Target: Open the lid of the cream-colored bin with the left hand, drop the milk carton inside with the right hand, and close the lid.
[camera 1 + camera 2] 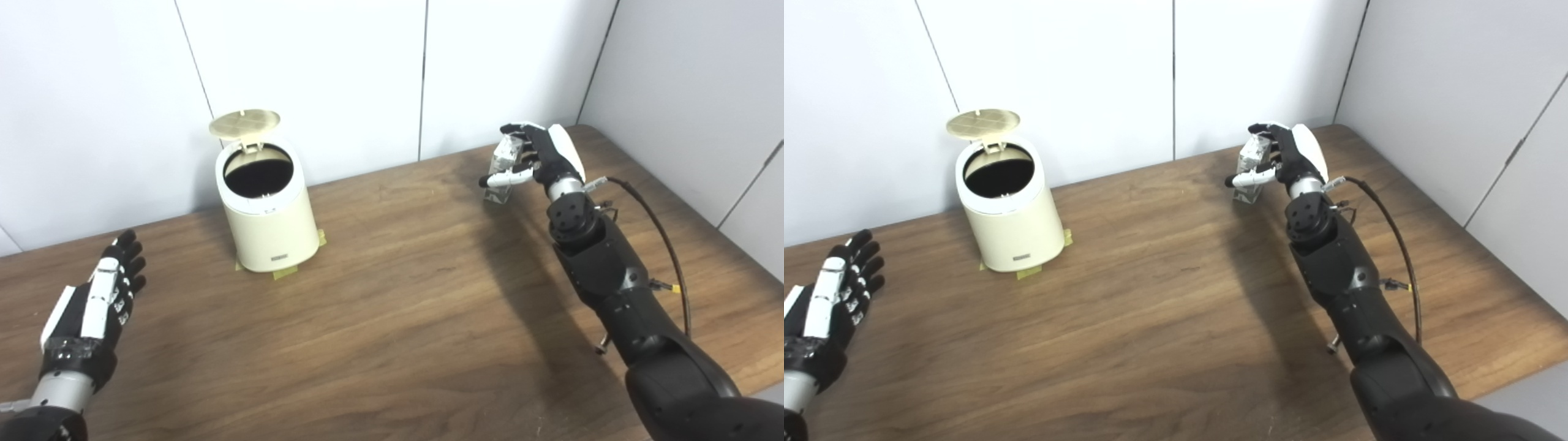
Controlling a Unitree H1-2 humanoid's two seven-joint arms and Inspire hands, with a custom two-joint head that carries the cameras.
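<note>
The cream-colored bin (269, 220) stands at the back left of the table, taped down at its base. Its round lid (245, 124) is swung up and back, showing the dark inside. Far to the right, my right hand (539, 160) is closing around the small milk carton (505, 168), which is upright with its bottom at or just above the tabletop. My left hand (104, 300) hovers low at the near left, fingers straight and apart, holding nothing, well short of the bin.
The wooden table (392, 294) ends at white wall panels behind and to the right. A black cable (661, 239) loops off my right forearm. Yellow tape tabs (285, 272) stick out under the bin.
</note>
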